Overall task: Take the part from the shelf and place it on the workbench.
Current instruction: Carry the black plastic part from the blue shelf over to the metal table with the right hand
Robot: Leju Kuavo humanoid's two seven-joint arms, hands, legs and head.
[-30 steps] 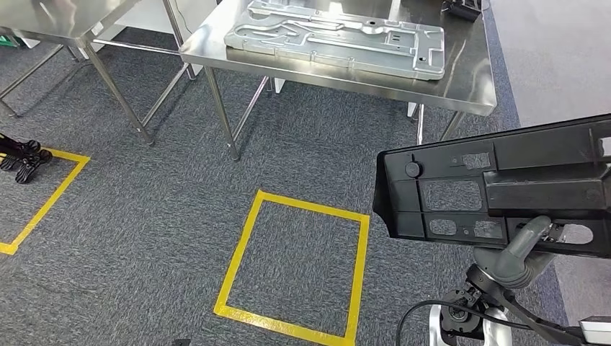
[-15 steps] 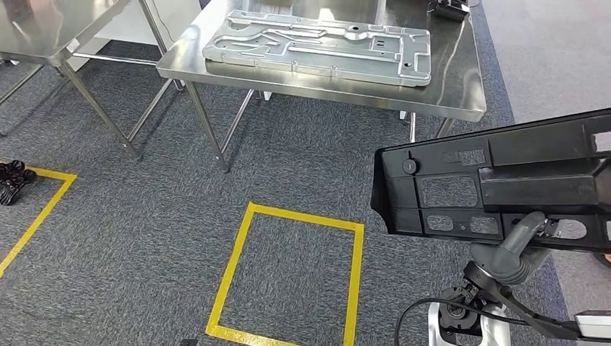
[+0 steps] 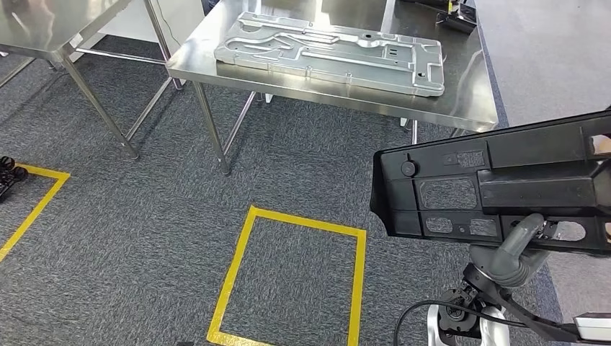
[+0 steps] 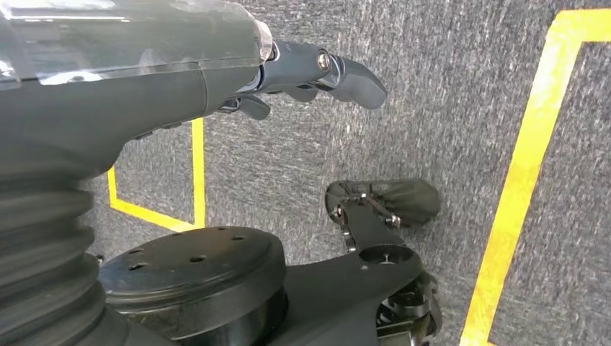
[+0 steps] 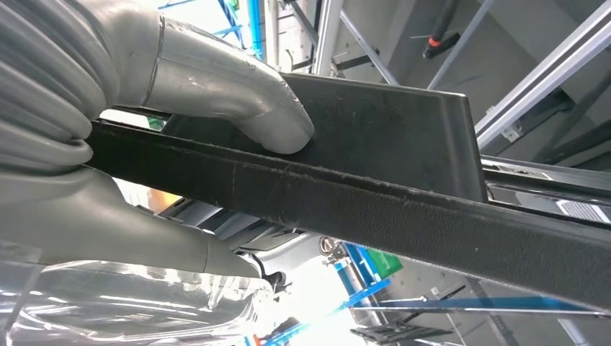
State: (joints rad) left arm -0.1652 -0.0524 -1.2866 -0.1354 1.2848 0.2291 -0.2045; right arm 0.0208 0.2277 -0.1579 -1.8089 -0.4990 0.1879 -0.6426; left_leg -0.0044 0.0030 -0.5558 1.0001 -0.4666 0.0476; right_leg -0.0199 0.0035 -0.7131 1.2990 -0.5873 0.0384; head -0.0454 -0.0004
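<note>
Head view: metal plate (image 3: pixel 331 50) atop workbench (image 3: pixel 461 94).

A workshop is indicated by steel tables (image 3: pixel 461 86), a metal panel (image 3: pixel 331 50) and yellow-taped floor squares (image 3: pixel 288 277).

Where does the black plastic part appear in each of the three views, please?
Head view: black part at the right edge, held above the carpet.
Left wrist view: not in it.
Right wrist view: black part crosses the middle as a dark edge.
Shared landmark: the right robot hand gripping the part.
</note>
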